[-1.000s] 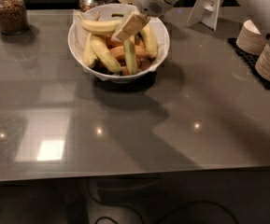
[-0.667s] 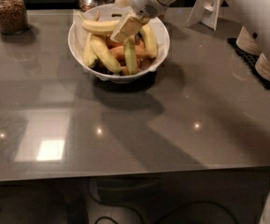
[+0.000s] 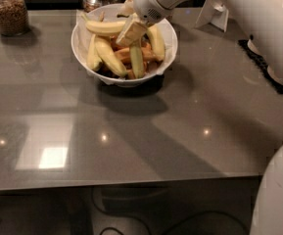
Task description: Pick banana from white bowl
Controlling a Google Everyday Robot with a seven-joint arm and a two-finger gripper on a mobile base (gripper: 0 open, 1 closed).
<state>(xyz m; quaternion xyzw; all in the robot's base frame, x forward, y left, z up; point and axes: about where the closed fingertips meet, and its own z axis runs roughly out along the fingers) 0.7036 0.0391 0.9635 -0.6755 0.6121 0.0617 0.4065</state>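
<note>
Now jaws over white bowl [image 3: 80,58], grey tbl [image 3: 146,148].

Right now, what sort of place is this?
Probably a kitchen or break-room counter: grey countertop, a white bowl of bananas, a glass jar of dry food behind. The tool hangs over the bowl.

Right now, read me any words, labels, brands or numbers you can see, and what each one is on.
No readable text anywhere in view.
The white stand at the table's back shows no writing from here.
The glass jar of brown bits shows no label.
The claw, over the white bowl at the banana, bears no lettering.
</note>
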